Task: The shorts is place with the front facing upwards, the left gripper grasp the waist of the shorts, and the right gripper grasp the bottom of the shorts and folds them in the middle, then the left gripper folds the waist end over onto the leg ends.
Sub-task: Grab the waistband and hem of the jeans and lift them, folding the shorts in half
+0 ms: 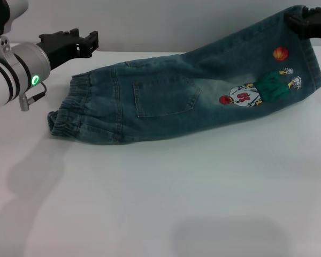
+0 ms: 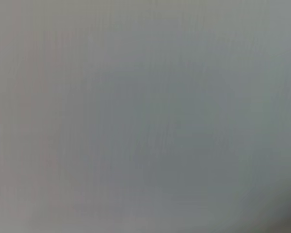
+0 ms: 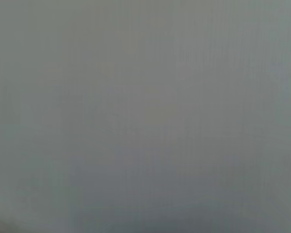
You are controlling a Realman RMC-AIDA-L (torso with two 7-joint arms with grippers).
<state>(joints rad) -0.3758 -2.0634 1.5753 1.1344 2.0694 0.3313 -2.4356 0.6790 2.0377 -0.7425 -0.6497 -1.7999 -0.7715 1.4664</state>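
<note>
shorts (image 1: 166, 101): blue-green denim, faded patches
patch (image 1: 259, 88): cartoon in red, white, green
ball (image 1: 280, 53): orange
table (image 1: 160, 203): white

- A white table (image 1: 160, 214) carries everything; its surface is plain and smooth.
- The shorts (image 1: 166, 101) lie directly on it, folded lengthwise, with the back pocket and cartoon patch facing up.
- The elastic waist rests on the table just below and beside the left gripper (image 1: 88, 43), apart from it.
- The leg end is lifted off the table at the right gripper (image 1: 305, 21), which is opening to let it go.
- Both wrist views show only a plain grey surface.
</note>
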